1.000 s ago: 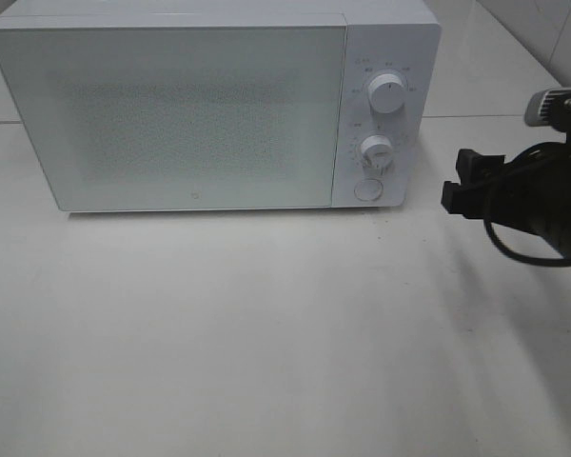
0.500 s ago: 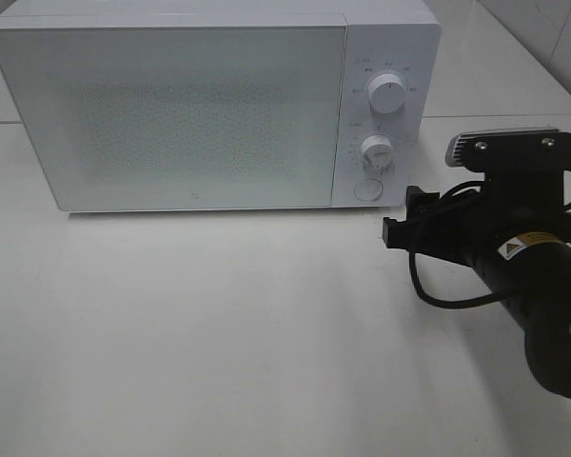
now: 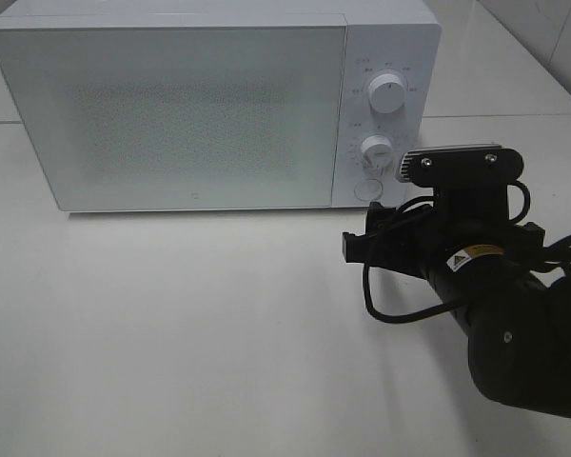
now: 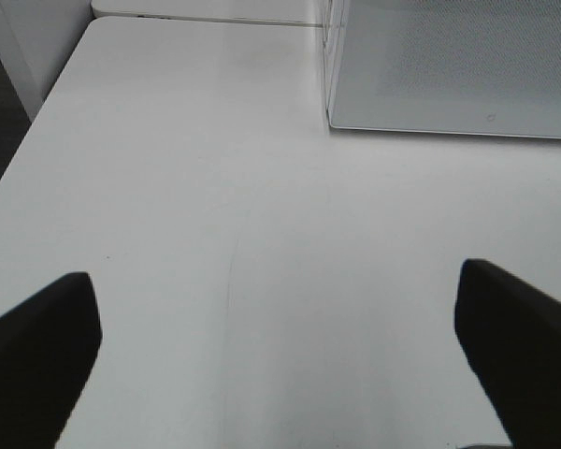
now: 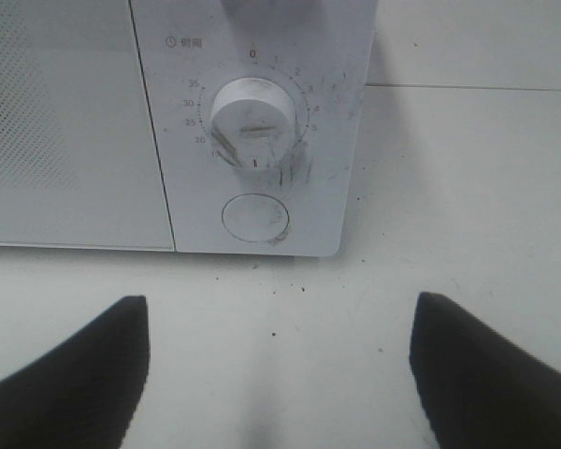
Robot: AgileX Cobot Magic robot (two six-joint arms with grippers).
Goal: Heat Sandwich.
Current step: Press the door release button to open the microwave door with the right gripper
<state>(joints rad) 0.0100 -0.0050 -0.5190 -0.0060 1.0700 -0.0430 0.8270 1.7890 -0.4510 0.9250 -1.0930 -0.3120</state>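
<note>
The right pincer [image 3: 357, 245], just right of the middle of the exterior high frame, is spread with nothing between its fingers [image 5: 65, 374]. It is near the lower right corner of the microwave [image 3: 219, 14] but apart from it, facing the round button [image 5: 255, 217] below the lower knob [image 5: 252, 108]. The left pincer [image 4: 280, 365] is spread as well and grips nothing, held above the white counter [image 4: 168, 187] well apart from the microwave's near corner. The sandwich cannot be seen in any view, and the microwave's speckled door [image 3: 181, 114] in the upper left of the exterior high frame is shut.
</note>
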